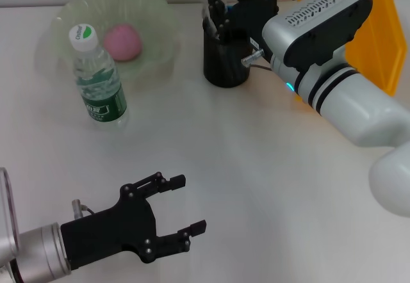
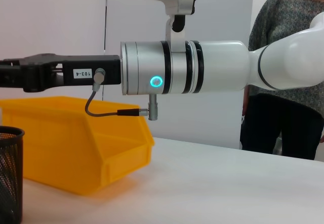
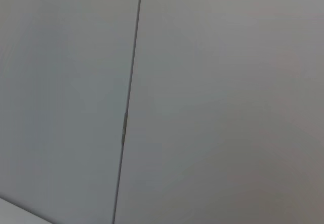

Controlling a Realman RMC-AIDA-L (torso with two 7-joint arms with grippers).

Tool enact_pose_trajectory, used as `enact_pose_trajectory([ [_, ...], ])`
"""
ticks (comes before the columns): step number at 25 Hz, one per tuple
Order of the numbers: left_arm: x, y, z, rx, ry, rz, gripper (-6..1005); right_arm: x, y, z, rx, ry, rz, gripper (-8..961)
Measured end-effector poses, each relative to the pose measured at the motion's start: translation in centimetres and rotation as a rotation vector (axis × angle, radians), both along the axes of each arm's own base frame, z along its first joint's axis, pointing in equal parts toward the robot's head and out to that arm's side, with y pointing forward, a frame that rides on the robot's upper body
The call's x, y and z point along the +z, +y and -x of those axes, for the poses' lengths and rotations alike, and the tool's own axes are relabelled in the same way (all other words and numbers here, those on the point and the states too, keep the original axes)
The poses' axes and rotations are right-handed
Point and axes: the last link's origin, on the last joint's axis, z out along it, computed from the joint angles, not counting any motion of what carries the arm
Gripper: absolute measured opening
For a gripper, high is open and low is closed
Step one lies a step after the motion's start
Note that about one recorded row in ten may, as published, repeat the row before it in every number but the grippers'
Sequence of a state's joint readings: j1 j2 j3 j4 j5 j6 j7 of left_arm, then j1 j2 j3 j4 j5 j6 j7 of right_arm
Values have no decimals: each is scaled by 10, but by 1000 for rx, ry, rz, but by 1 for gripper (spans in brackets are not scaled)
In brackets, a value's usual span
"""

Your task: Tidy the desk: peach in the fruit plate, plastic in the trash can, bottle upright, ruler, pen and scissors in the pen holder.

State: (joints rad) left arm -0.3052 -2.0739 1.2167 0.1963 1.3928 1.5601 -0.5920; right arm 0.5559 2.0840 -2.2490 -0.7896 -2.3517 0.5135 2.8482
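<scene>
From the left, the left gripper (image 1: pixel 181 207) idles low at 7 o'clock over bare desk (image 1: pixel 269 187), fingers spread wide and holding nothing. Above it, at about 10 o'clock, the bottle (image 1: pixel 97 78) stands upright just in front of the plate (image 1: pixel 154 14), and the peach (image 1: pixel 122 41) lies in the plate, so I judge those 2 steps done. At 12 o'clock the right gripper (image 1: pixel 221 4) sits right above the black holder (image 1: pixel 224 62); whether its fingers are apart or grip anything I cannot tell. The yellow bin (image 1: pixel 359 20) stands at 2 o'clock. No loose plastic, ruler, pen or scissors shows on the desk, so probably only this last drop into the holder remains.
</scene>
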Motion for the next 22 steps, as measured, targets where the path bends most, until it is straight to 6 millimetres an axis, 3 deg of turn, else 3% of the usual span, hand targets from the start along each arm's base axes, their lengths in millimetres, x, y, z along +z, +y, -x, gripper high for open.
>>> enact_pose_trajectory([
  [4, 0, 0, 0, -1, -1, 1, 801, 0, -1, -2, -5, 2, 0, 294],
  [7, 1, 0, 0, -2, -3, 0, 801, 1, -4, 0, -2, 17, -3, 442],
  [15, 5, -4, -4, -19, -41, 0, 801, 11, -34, 21, 35, 62, 28, 703],
  [22, 13, -5, -6, -32, -85, -19, 801, 29, -49, 54, -22, 124, 161, 735],
])
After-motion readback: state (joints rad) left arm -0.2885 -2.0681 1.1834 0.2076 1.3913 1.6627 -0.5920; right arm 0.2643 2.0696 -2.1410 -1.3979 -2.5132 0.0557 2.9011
